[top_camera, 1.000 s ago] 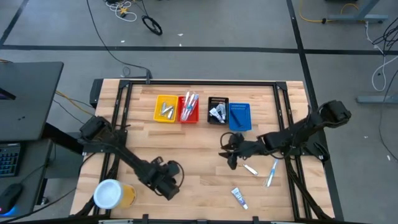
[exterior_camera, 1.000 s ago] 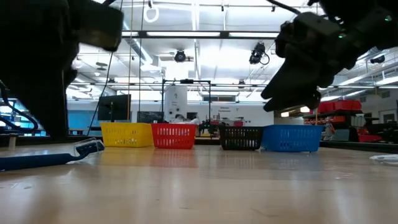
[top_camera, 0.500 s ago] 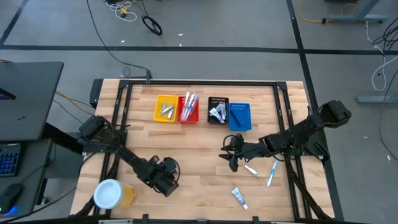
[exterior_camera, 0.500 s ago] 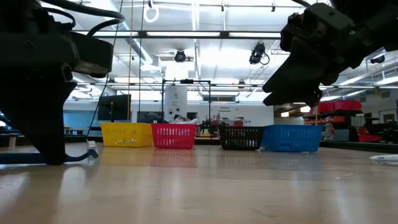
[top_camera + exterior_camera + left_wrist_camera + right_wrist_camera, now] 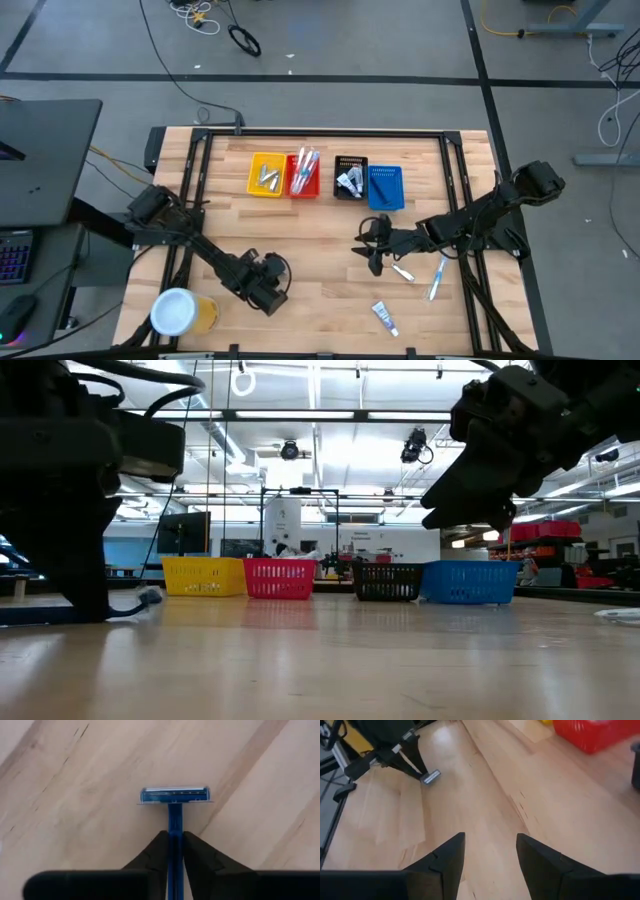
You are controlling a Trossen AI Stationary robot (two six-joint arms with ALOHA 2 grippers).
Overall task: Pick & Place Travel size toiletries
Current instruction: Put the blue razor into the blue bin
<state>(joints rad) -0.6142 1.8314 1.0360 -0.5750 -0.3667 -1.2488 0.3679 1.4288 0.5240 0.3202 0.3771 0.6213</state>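
Note:
A dark blue razor [image 5: 174, 802] lies on the wooden table [image 5: 320, 230] at the near left, its head [image 5: 148, 598] pointing away from my left gripper [image 5: 174, 842], which is shut on its handle. My right gripper [image 5: 490, 852] hangs open above the table's middle right [image 5: 368, 252], holding nothing. A white tube [image 5: 402, 271], a toothbrush [image 5: 438, 277] and another tube [image 5: 385, 318] lie on the table near it. More toiletries sit in the yellow bin [image 5: 267, 175], red bin [image 5: 304, 175] and black bin [image 5: 350, 177]. My left gripper pinches the razor's slim handle [image 5: 174, 827] between its two fingers, a little behind the head. The fingers come from above and point down. The razor lies flat at table level, its head [image 5: 175, 795] sticking out past the fingertips.
The four bins stand in a row at the far middle, the blue bin [image 5: 386, 187] on the right. A yellow cup with a white lid [image 5: 180, 312] stands at the near left corner, close to my left arm. Bare wood lies between the two grippers.
My left gripper has come down onto the razor on the table and shifted a little toward the far side; it now stands over the handle. The razor has stayed where it lay.

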